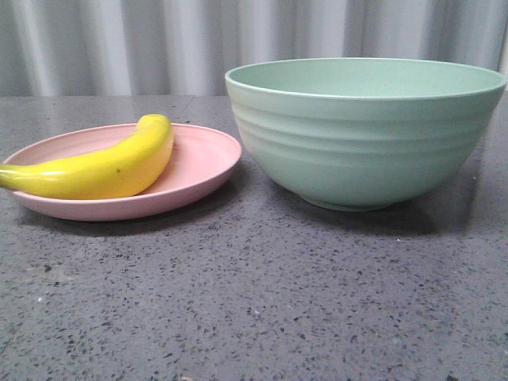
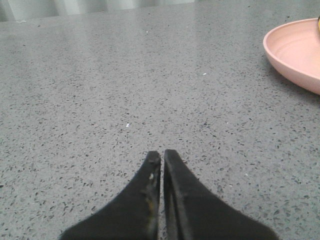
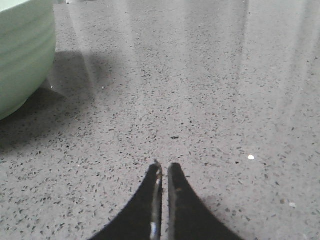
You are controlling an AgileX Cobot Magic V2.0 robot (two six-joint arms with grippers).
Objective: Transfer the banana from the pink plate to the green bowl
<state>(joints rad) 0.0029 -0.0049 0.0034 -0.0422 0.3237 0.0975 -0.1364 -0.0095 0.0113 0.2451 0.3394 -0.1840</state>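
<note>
Resting low over bare bench, our left gripper (image 2: pixel 162 156) and right gripper (image 3: pixel 164 169) both sit pinched narrow, holding nothing, since no reach has begun. We see the banana (image 1: pixel 99 165) lying across the plate (image 1: pixel 194 159) toward the bench's left edge, bowl (image 1: pixel 365 135) just beside it, rightward.

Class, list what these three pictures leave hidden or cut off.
- Front view: inside floor of the ridged mint-green bowl, hidden by its near wall.
- Front view: glossy yellow banana, stem end cut by the frame edge.
- Left wrist view: round pale pink plate, cut by the edge.
</note>
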